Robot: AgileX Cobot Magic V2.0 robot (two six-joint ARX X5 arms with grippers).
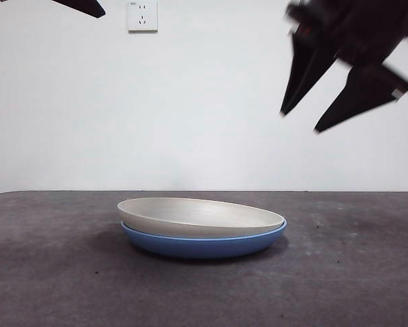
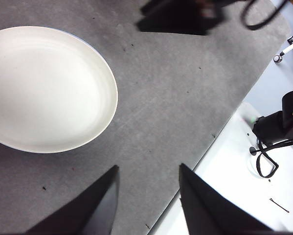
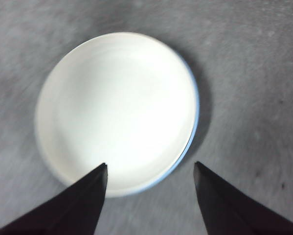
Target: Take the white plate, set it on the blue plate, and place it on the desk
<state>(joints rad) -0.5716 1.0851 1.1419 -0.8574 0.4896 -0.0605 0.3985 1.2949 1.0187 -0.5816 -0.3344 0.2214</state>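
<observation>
White plate (image 1: 197, 216) tilted on blue plate (image 1: 204, 244) | right wrist: blue sliver only

This looks like a robot test room or lab, not a home: a bare white wall (image 1: 210, 102) stands behind the desk (image 1: 353, 272), plain except for one wall socket (image 1: 142, 15) high above it. Past the desk's edge, beside the left arm, a white floor (image 2: 229, 181) carries black cables (image 2: 266, 164) and black stand equipment (image 2: 283, 122), typical of a recording rig.
</observation>
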